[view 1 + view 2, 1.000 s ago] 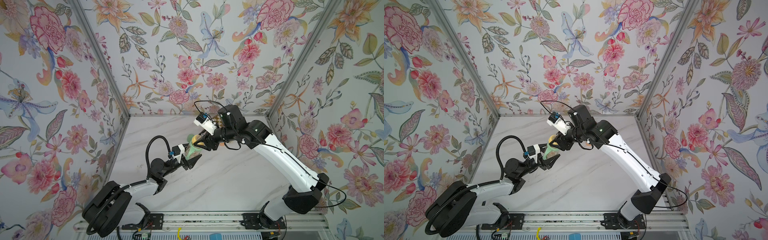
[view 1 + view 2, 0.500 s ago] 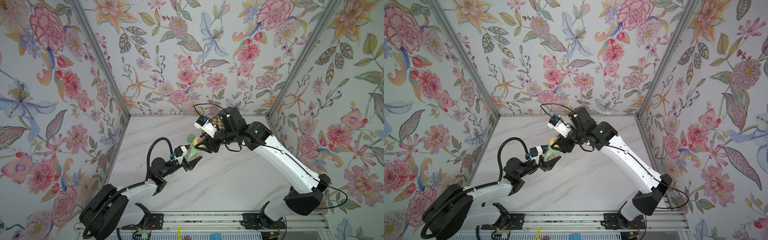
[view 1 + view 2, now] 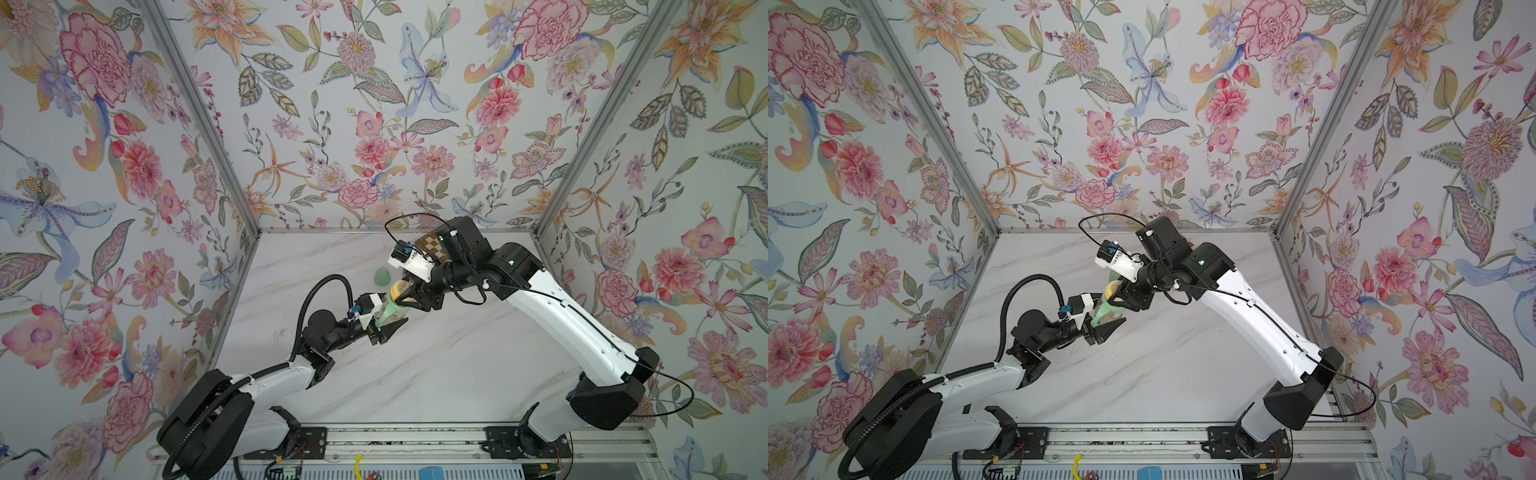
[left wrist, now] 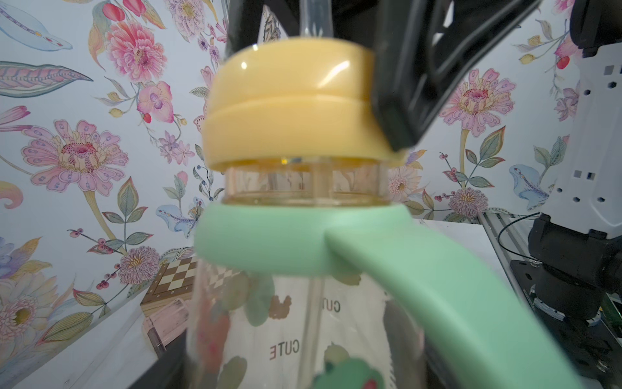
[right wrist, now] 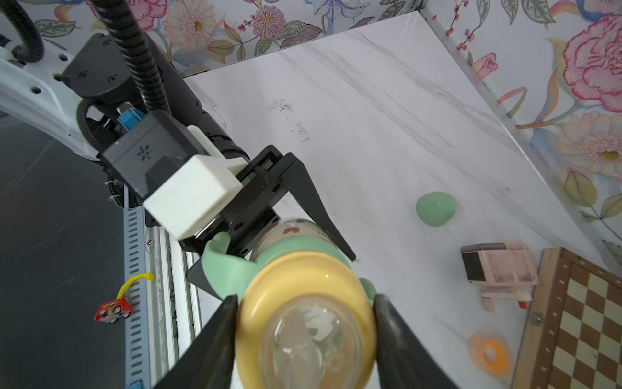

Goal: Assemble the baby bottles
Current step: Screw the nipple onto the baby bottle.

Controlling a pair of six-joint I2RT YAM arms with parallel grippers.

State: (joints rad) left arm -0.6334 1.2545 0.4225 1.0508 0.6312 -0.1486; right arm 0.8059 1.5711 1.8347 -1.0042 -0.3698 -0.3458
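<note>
The baby bottle, together with the left hand on its body and the right hand on its yellow nipple ring, has been shifted slightly toward the near edge of the table. The mint-green dome cap beyond it has been uncovered more fully.

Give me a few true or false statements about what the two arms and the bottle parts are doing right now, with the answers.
1. The left pincer is shut on the clear bottle. True.
2. The dome cap lies on the table, apart from the bottle. True.
3. The right pincer grips the dome cap. False: it is closed on the yellow nipple ring.
4. The mint-green collar lies loose on the table. False: it sits around the bottle's neck, below the ring.
</note>
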